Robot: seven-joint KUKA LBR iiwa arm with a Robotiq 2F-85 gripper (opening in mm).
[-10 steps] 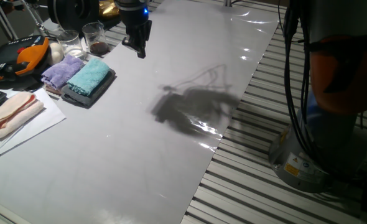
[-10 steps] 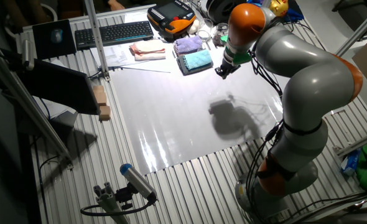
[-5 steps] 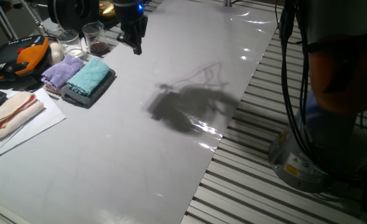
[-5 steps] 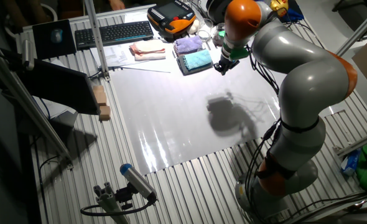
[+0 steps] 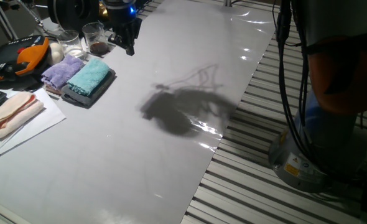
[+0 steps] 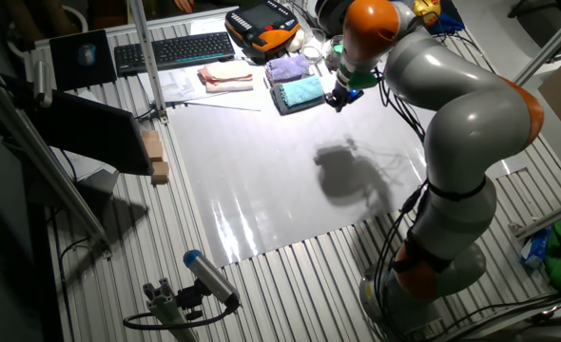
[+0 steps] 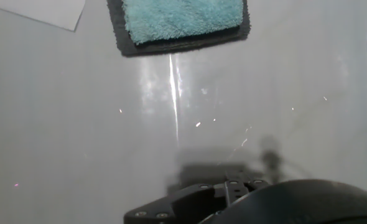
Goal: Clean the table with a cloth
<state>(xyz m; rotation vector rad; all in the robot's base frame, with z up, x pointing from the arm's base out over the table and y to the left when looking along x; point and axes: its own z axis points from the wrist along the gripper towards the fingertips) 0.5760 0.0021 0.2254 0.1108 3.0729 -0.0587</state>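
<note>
The teal cloth [image 5: 89, 76] lies folded on top of a dark grey cloth at the back left of the pale glossy table [image 5: 171, 155]. It also shows in the other fixed view [image 6: 302, 91] and at the top of the hand view [image 7: 180, 17]. My gripper [image 5: 127, 45] hangs above the table, a short way right of the cloth and apart from it. Its dark fingers are closed, with nothing between them. From the other side my gripper [image 6: 337, 99] hovers just right of the cloth pile. The hand view shows only the gripper housing [image 7: 233, 199], not the fingertips.
A lilac cloth [image 5: 62, 70] lies beside the teal one, and the dark grey cloth [image 7: 183, 45] sticks out beneath it. Glasses [image 5: 95, 37] stand just behind them. A pink cloth on paper [image 5: 9, 111], a keyboard [image 6: 176, 49] and an orange device [image 5: 31, 53] are further left.
My gripper has moved back and to the left, closer to the glasses and the cloth pile. Its shadow on the table slid left with it. The cloths have not moved.
</note>
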